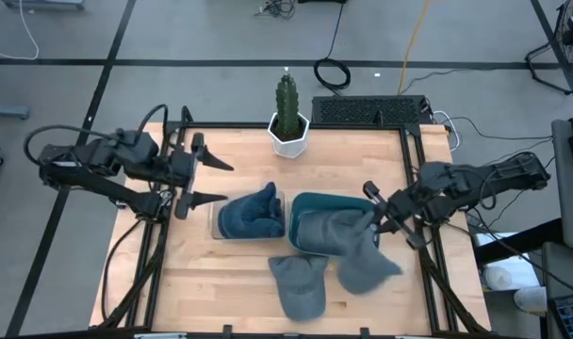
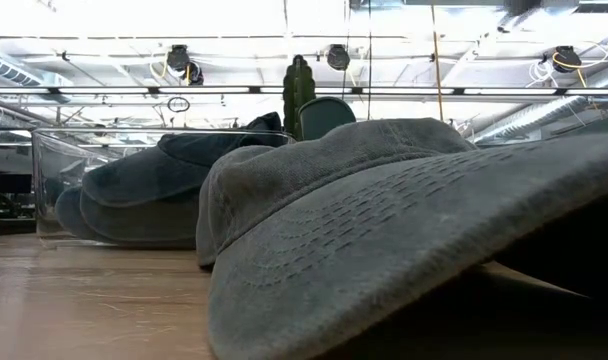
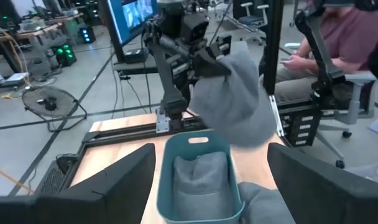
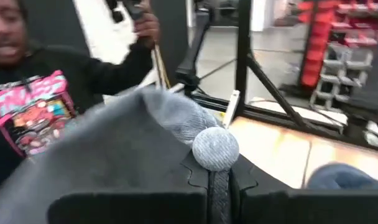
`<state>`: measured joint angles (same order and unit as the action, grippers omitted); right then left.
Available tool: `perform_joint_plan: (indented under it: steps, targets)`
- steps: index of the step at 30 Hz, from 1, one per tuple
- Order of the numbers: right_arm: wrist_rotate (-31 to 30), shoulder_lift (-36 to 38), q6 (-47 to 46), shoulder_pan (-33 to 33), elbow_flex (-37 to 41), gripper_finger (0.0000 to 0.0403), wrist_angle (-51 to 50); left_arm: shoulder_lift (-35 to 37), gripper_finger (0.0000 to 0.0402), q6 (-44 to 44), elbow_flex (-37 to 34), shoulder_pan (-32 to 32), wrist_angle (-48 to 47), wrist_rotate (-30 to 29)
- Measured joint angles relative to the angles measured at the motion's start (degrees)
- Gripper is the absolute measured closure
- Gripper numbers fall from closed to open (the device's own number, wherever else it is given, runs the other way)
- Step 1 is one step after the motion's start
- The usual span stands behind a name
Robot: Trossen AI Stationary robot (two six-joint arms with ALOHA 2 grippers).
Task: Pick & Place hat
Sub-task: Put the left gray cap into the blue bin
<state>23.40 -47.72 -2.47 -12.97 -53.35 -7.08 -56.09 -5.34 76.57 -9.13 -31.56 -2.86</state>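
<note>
My right gripper (image 1: 376, 213) is shut on a grey hat (image 1: 366, 252), which hangs at the right end of a teal bin (image 1: 305, 200). A second grey hat (image 3: 200, 176) lies inside the bin. A third (image 1: 299, 285) rests on the table near the front edge and fills the low view (image 2: 384, 220). My left gripper (image 1: 209, 179) stands open over the table's left part, left of a clear container (image 1: 216, 224) holding dark blue hats (image 1: 252, 215). It has nothing between its fingers. My right gripper pinches a fold of the grey hat's crown (image 4: 217, 182) between its two fingers, right beside the top button (image 4: 215, 148). The fingers come about level from the table's right side. The hat hangs slack below them (image 3: 234, 102), above the teal bin's right end.
A cactus in a white pot (image 1: 288, 121) stands at the table's far edge. The arms' frames run along the left and right edges. Bare wood shows at the near left (image 1: 202, 282). A person (image 4: 33, 93) and another seated person (image 3: 338, 37) are beyond the table.
</note>
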Motion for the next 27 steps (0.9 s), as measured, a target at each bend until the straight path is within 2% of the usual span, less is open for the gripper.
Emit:
perform_joint_plan:
  steps: [10, 18, 27]
  targets:
    - [-4.5, -2.8, -5.8, -0.2, 0.2, 0.0403, 9.5, -0.1, 0.0082, 1.4, 0.0, 0.0, 0.4, -0.2]
    - [-9.9, -4.8, -0.5, -2.1, 0.2, 0.0403, 12.5, -1.1, 0.0082, 2.3, -0.1, 0.0, 0.8, -0.2]
    - [-9.9, -6.8, 2.1, -2.1, 0.2, 0.0403, 12.4, -1.5, 0.0082, 2.6, -0.1, 0.0, 1.9, -0.1]
